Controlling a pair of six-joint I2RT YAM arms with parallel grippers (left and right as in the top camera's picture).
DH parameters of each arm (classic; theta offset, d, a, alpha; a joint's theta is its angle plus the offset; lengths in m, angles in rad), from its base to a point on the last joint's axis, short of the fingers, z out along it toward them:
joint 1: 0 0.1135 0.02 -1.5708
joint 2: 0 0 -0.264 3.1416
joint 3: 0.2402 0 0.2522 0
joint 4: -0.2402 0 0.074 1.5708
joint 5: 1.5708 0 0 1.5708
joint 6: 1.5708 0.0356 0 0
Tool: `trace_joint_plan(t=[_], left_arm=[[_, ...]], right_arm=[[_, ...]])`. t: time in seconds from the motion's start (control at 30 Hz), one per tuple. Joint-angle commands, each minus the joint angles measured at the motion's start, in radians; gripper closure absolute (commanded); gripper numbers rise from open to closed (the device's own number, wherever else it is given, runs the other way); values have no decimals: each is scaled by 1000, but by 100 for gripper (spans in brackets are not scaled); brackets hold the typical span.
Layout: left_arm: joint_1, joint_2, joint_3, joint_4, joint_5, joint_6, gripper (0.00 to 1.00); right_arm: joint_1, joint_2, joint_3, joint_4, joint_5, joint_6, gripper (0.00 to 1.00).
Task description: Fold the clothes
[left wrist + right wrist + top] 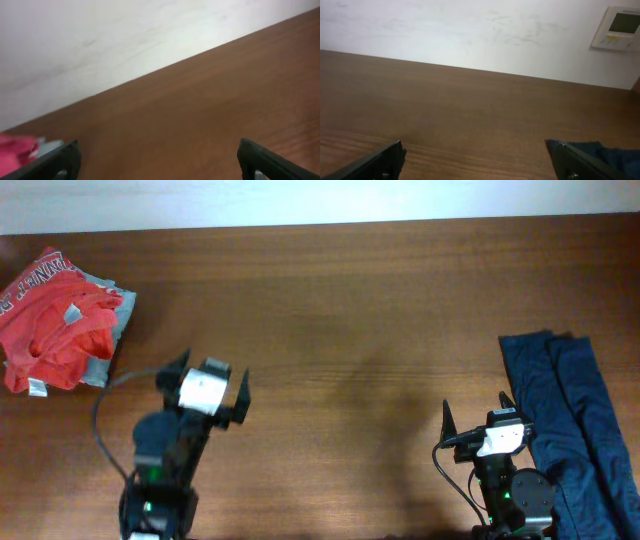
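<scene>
Both my hands gape empty. At lower right, my right hand (476, 415) has the navy garment (575, 420) just beside it (touching? unclear). At lower left, my left hand (212, 370) sits apart from the red-orange T-shirt (55, 315), crumpled at upper left on the table (350, 330).

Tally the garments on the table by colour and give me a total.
Red-orange garment: 1 (crumpled; grey fabric shows at its edge, and I cannot tell whether that is a separate piece)
Dark navy garment: 1
Total: 2
</scene>
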Motion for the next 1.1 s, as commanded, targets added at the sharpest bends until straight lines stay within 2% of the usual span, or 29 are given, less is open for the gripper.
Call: trace_joint_plan(t=[0.0, 0.3, 0.5, 0.93, 1.07], left_arm=[[57, -129, -99, 7, -3, -81, 1], [140, -357, -275, 15, 32, -114, 1], [205, -433, -339, 17, 81, -114, 1], [261, -490, -339, -160, 109, -113, 1], [261, -570, -339, -227, 98, -113, 1]], right_arm=[[9, -8, -8, 0, 2, 8, 1], [9, -8, -8, 0, 2, 8, 1], [9, -8, -8, 0, 2, 8, 1], [9, -8, -8, 0, 2, 8, 1], [9, -8, -8, 0, 2, 8, 1]])
